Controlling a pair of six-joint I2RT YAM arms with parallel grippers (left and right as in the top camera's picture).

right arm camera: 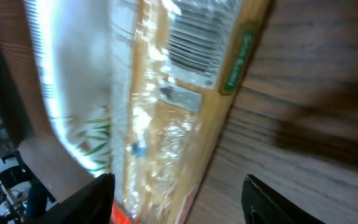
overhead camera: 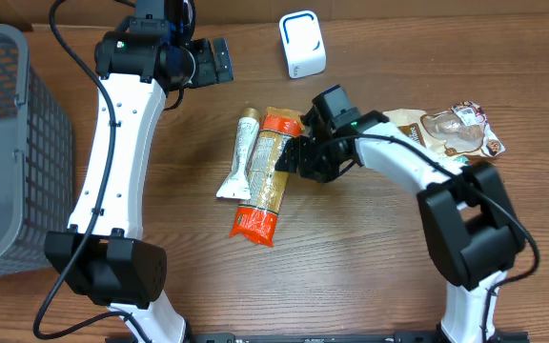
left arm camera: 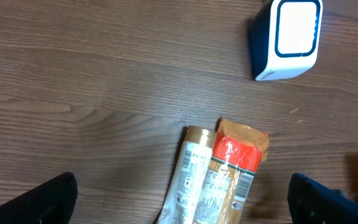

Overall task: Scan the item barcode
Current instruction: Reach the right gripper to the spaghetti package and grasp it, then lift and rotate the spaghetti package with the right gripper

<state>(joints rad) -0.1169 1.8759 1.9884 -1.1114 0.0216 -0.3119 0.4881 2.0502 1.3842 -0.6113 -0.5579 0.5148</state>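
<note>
Pick step. Right tool spread over snack packet at mid-bench, not yet clamped. Left tool released, idle. Next I close, lift, and present barcode to far scanner.

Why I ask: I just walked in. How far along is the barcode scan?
Nothing looks done: the orange-ended packet lies on the table beside a white tube. In hand: the open right hand straddles it, not yet clamped. Left: grip, lift, and show its barcode to the white scanner, which stands apart.
</note>
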